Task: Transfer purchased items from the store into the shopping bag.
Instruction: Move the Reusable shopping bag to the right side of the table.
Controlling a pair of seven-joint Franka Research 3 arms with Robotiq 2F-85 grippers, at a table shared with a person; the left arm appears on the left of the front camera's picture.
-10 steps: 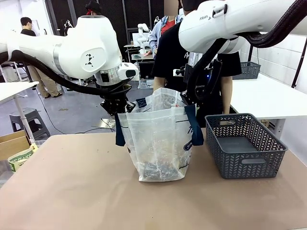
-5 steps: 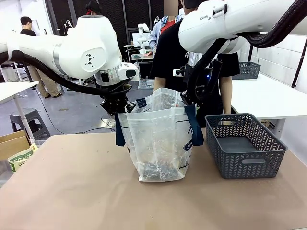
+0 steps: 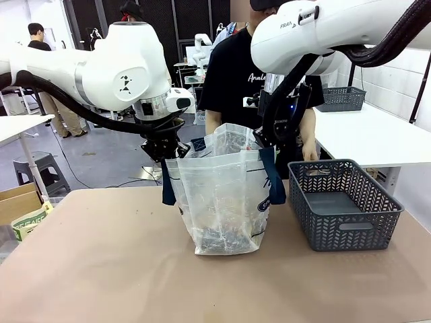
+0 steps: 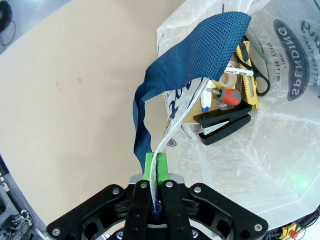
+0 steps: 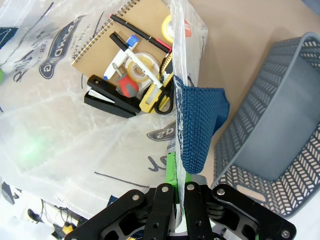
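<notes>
- The purchased items (image 5: 131,75) lie at the bottom of the shopping bag (image 3: 222,202), among them a black stapler (image 5: 107,102) and a brown notebook (image 5: 95,47).
- The bag stands mid-table (image 3: 94,269) with its mouth held open, unmoved over the last second.
- The left gripper (image 3: 163,149), at the bag's 10 o'clock, is pinched narrow on the rim beside a navy strap (image 4: 200,55). The right gripper (image 3: 266,141), at 1 o'clock, pinches the opposite rim the same way. Neither has shifted.
- The basket (image 3: 343,208), at the bag's 3 o'clock, looks empty.
- What changed: the person at 12 o'clock has stepped in, one hand (image 3: 310,151) now hanging near the basket's far rim.
- With the basket bare, the transfer looks done; the person may be about to take something away.
</notes>
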